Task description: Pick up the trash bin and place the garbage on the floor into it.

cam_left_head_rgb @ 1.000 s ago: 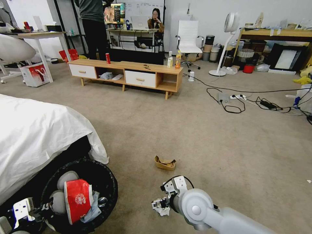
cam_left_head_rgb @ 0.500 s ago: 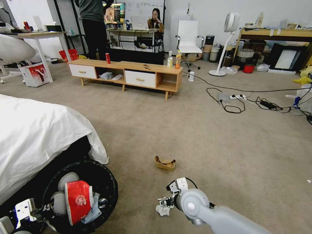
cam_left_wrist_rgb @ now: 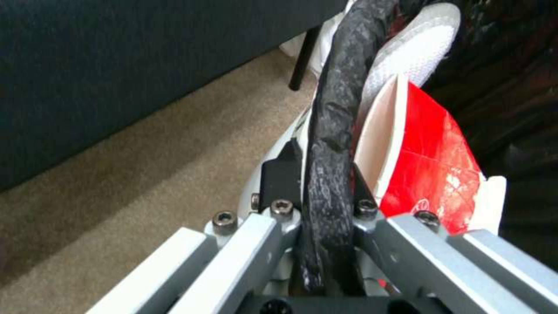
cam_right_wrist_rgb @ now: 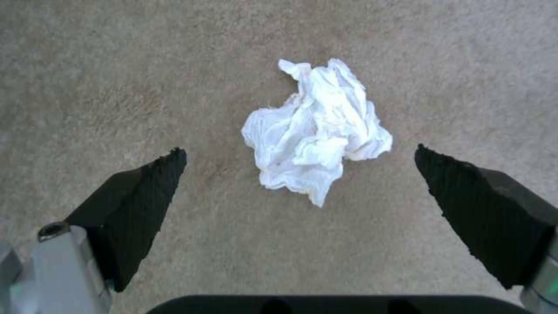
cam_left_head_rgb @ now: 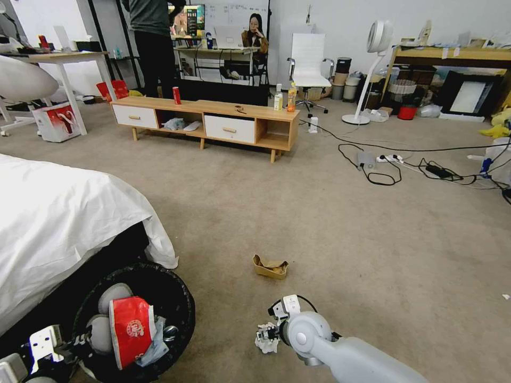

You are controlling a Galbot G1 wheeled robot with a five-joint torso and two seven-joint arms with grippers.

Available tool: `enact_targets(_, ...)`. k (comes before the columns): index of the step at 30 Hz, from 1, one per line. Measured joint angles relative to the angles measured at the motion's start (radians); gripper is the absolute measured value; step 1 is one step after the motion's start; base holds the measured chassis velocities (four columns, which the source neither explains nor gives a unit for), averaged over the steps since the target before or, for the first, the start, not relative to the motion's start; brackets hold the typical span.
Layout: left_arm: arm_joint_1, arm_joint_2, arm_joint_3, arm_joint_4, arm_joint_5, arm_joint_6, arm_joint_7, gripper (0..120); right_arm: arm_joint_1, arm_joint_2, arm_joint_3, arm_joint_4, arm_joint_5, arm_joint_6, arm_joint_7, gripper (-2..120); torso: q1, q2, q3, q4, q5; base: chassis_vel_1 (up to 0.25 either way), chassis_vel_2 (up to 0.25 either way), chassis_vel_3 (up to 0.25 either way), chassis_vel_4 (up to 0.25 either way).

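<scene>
The trash bin (cam_left_head_rgb: 184, 306), lined with a black bag, hangs low at the near left beside the bed. My left gripper (cam_left_head_rgb: 74, 340) is shut on its rim; the left wrist view shows the gripper (cam_left_wrist_rgb: 327, 192) clamping the rolled black bag. A crushed red-white cup (cam_left_head_rgb: 130, 331) (cam_left_wrist_rgb: 427, 161) and pale cloth lie inside. My right gripper (cam_left_head_rgb: 264, 335) hovers open just above a crumpled white tissue (cam_left_head_rgb: 266, 346) on the floor (cam_left_head_rgb: 346, 239); in the right wrist view the tissue (cam_right_wrist_rgb: 317, 131) lies between the gripper's (cam_right_wrist_rgb: 299, 151) spread black pads. A tan cardboard tray (cam_left_head_rgb: 270, 266) lies just beyond.
A bed with a white sheet (cam_left_head_rgb: 53, 223) fills the left side, close to the bin. A low wooden cabinet (cam_left_head_rgb: 213, 119) with an upright red can (cam_left_head_rgb: 176, 96) stands across the room. Cables (cam_left_head_rgb: 399, 165) and a standing fan (cam_left_head_rgb: 372, 69) are at the far right.
My right arm has sunk lower over the tissue, with the gripper staying over it. The bin in my left gripper has shifted slightly rightward.
</scene>
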Motion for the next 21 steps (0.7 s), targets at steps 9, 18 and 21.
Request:
enact_targets(9, 0.004, -0.002, 0.0, 0.001, 0.001, 0.0, 0.001, 3, 0.004, 0.04, 0.0, -0.08, -0.045, 0.011, -0.042, 100, 0.0, 0.0, 0.0, 0.0, 0.0, 0.0, 0.0, 0.0, 0.0)
enact_targets(18, 0.003, -0.005, 0.002, 0.005, 0.005, 0.0, 0.002, 3, 0.011, 0.073, 0.008, -0.133, -0.078, 0.018, -0.065, 100, 0.0, 0.0, 0.0, 0.0, 0.0, 0.0, 0.0, 0.0, 0.0)
enact_targets(21, 0.003, -0.006, 0.002, 0.005, 0.005, 0.0, 0.002, 3, 0.011, 0.081, 0.01, -0.151, -0.089, 0.019, -0.075, 100, 0.0, 0.0, 0.0, 0.0001, 0.0001, 0.0, 0.0, 0.0, 0.0)
